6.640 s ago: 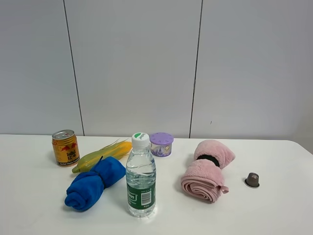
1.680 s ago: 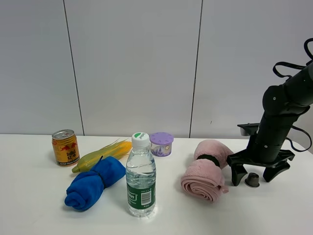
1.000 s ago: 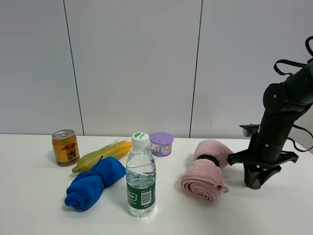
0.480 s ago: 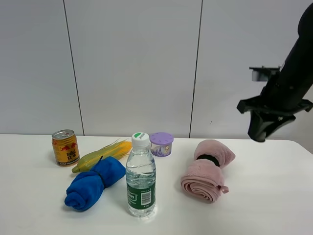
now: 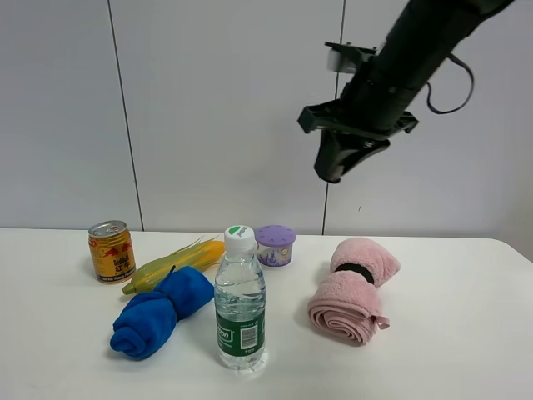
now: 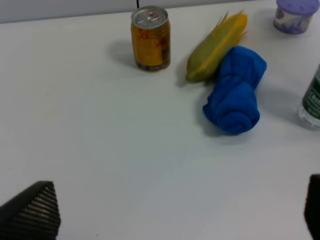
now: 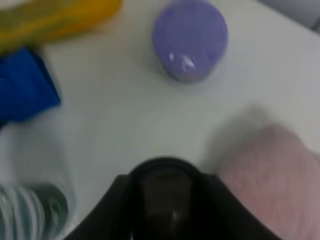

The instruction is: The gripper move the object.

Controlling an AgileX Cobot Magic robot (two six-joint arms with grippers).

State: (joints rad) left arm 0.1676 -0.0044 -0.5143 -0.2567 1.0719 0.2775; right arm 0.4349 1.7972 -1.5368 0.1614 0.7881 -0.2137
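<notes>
1. The white table [image 5: 466, 350] is below you. No capsule lies on it.
2. Your right gripper [image 5: 331, 167] hangs high in the air, up above the gap between the water bottle [image 5: 240, 300] and the pink towel [image 5: 354, 292]. Its fingers are pressed close together.
3. Your left gripper [image 6: 170, 210] is spread wide, with nothing in it.
4. The purple container [image 5: 275, 244] stands just behind the bottle. It is not your job.
5. The capsule [image 7: 162, 192] looks to be the small dark thing pinched in the right gripper. The right wrist view is blurry.
6. So you seem to be in the carrying step. Next, pick a bare spot, come down slowly, and let go only when the capsule touches the table.
</notes>
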